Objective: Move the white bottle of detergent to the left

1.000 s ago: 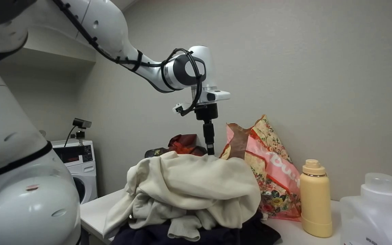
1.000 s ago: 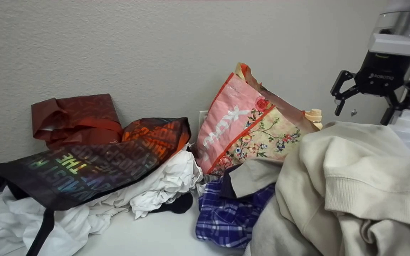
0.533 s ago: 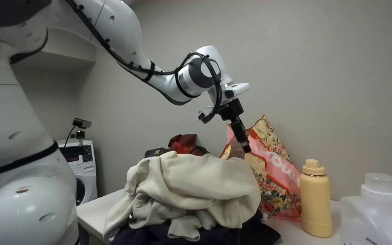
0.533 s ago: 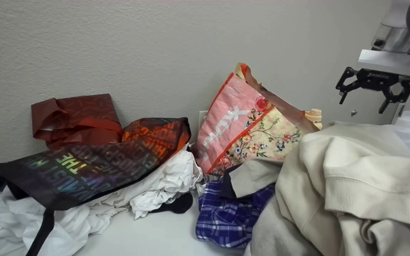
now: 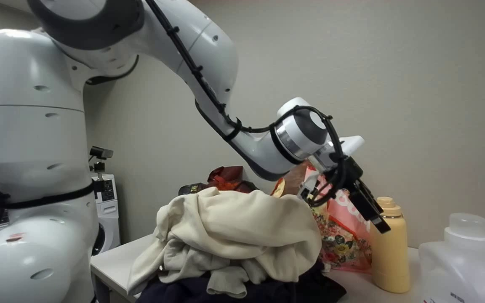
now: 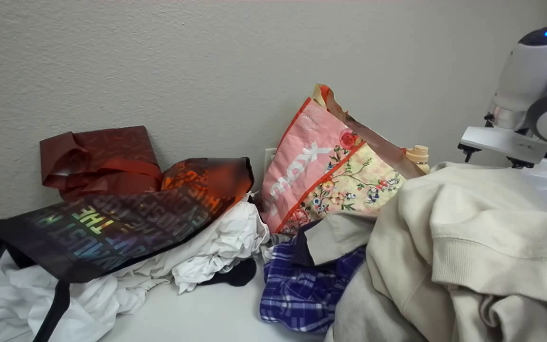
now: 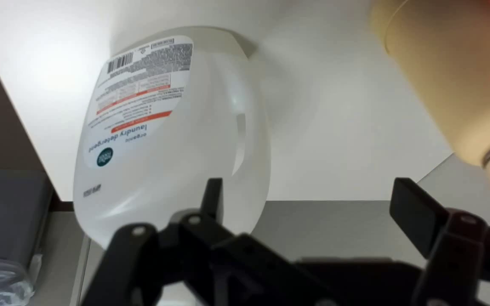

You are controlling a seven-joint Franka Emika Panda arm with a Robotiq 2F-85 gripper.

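The fat, cloudy white plastic detergent bottle [image 7: 181, 140] stands on the flat white table [image 7: 334, 127], near the slim yellow bottle [image 7: 449, 76]. The black two-fingered gripper [image 7: 311, 197] is wide, holding nothing. The detergent bottle may be slippery and heavy; its neck [image 5: 469, 241] seems best to grab.

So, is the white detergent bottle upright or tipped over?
Upright: in an exterior view, the white bottle of detergent stands with its cap on top.
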